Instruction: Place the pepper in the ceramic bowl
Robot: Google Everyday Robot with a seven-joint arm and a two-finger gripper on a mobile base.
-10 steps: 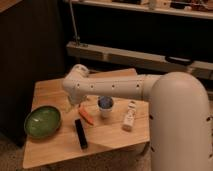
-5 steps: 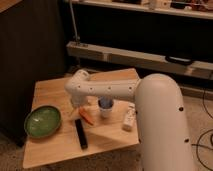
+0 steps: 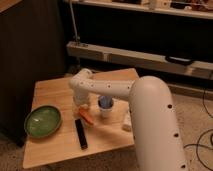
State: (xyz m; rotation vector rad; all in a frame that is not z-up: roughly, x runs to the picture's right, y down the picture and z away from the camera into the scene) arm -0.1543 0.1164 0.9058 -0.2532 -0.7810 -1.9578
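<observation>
Arm (image 3: 150, 120): white, bulky, enters from lower right of the pepper (image 3: 86, 117). Fwd seg. runs up-left to elbow joint (image 3: 81, 80), above and behind pepper. Wrist (image 3: 80, 95) drops steeply from elbow. Gripper (image 3: 81, 106): pointed down, low, just behind-left of pepper; contact w/ pepper not determinable.

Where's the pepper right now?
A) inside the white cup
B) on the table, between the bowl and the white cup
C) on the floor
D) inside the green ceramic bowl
B: the pepper lies on the wooden table, right of the green ceramic bowl, lower left of the white cup, next to the black bar; the gripper hangs just above it.
</observation>
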